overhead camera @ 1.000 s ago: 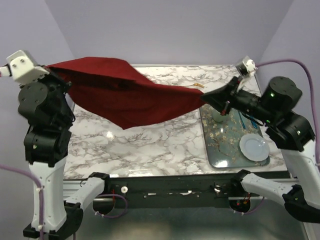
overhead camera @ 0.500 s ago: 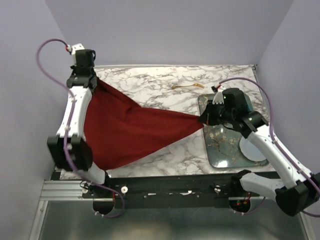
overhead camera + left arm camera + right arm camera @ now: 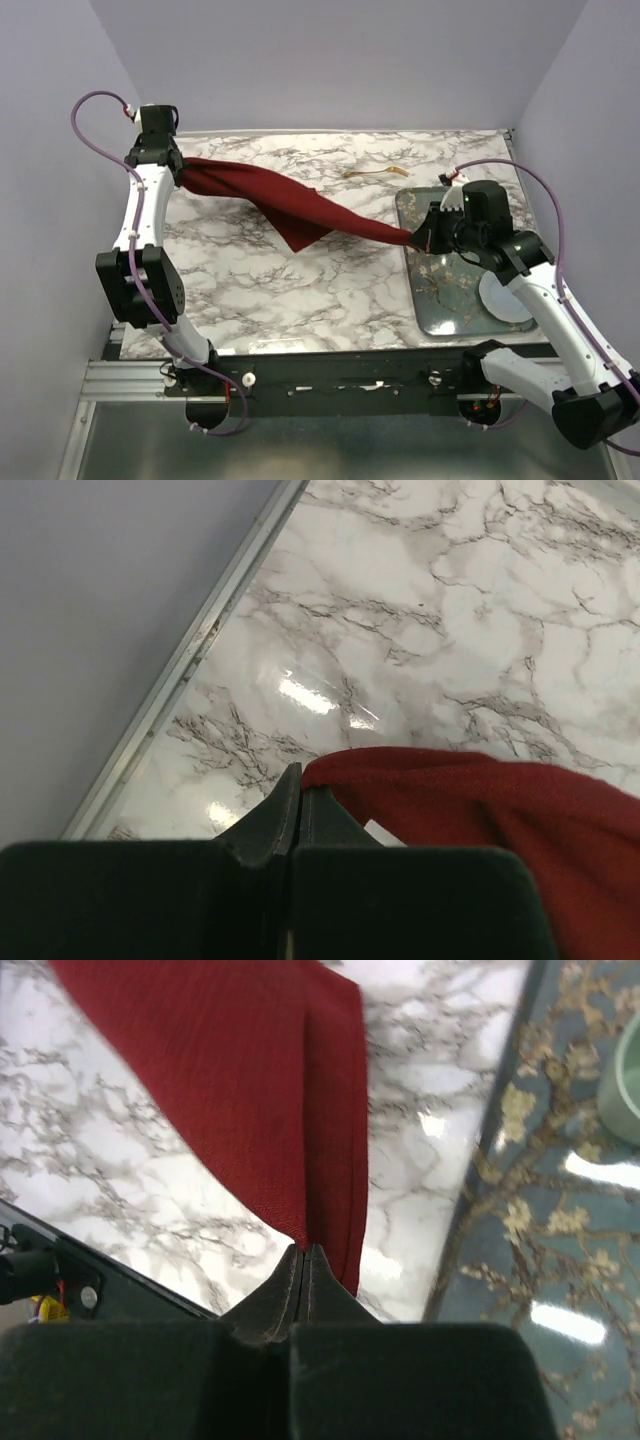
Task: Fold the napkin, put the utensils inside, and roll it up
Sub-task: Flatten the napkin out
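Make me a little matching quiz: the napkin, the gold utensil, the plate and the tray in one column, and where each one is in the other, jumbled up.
Things:
1. napkin
2. utensil
3. plate
4. tray

Places:
A. on the tray's near right corner
B. lying on the table, near its far edge
C. on the table's right side
D. stretched between the left gripper and the right gripper

Pairs: 1-D, 2-B, 3-A, 4-C

The napkin (image 3: 290,205) is dark red, the table (image 3: 300,290) grey-veined white marble, the tray (image 3: 440,295) blossom-patterned blue.
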